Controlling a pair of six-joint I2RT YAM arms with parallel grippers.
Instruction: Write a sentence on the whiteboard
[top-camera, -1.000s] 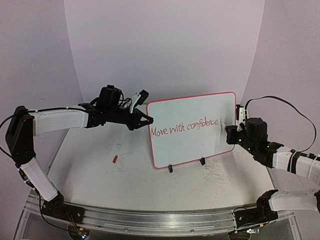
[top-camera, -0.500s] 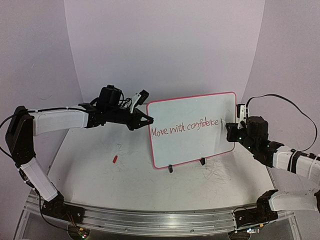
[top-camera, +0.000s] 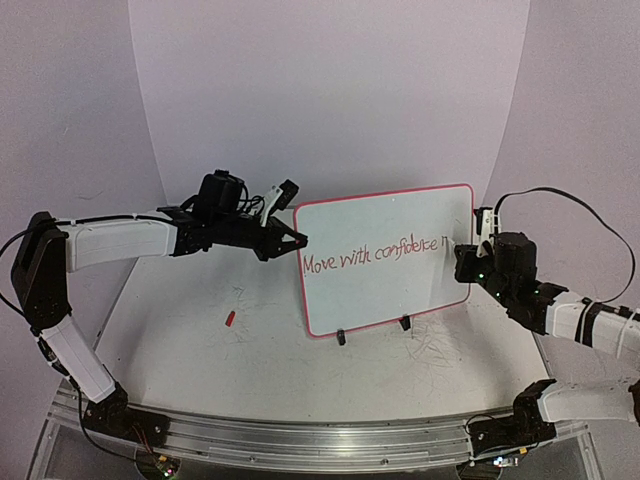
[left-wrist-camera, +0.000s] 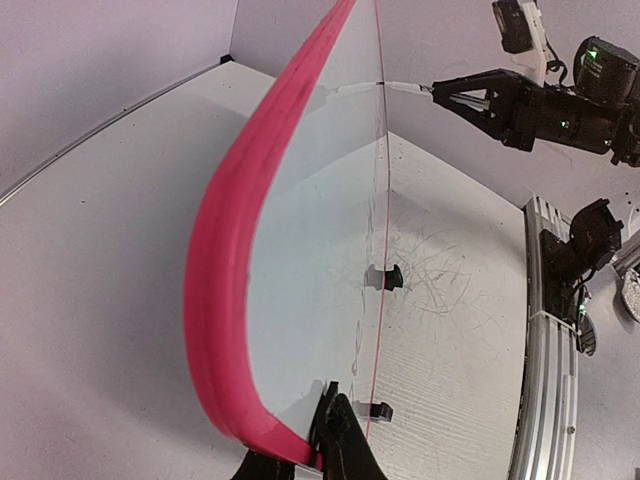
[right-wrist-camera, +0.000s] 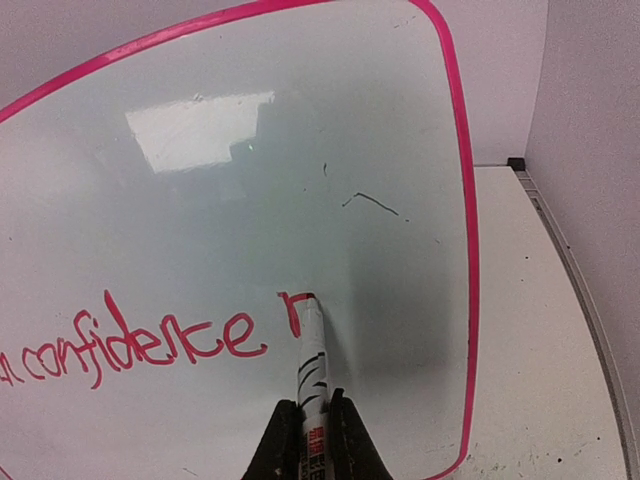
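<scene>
Left gripper (top-camera: 297, 239) pinches the whiteboard's (top-camera: 380, 295) left edge; right gripper (right-wrist-camera: 312, 428), clamped on a marker (right-wrist-camera: 310, 352), touches its tip just after the sentence (top-camera: 370, 258).

Curved pale-lilac backdrop (top-camera: 330, 90) w/ scuffed wht table (top-camera: 200, 340) below.

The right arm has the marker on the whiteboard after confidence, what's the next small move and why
Probably slide the marker tip downward to finish the half-formed letter after "confidence". The right fingers grip it against the whiteboard, bare surface remains before the rim, and the left fingers clamp the other edge.
</scene>
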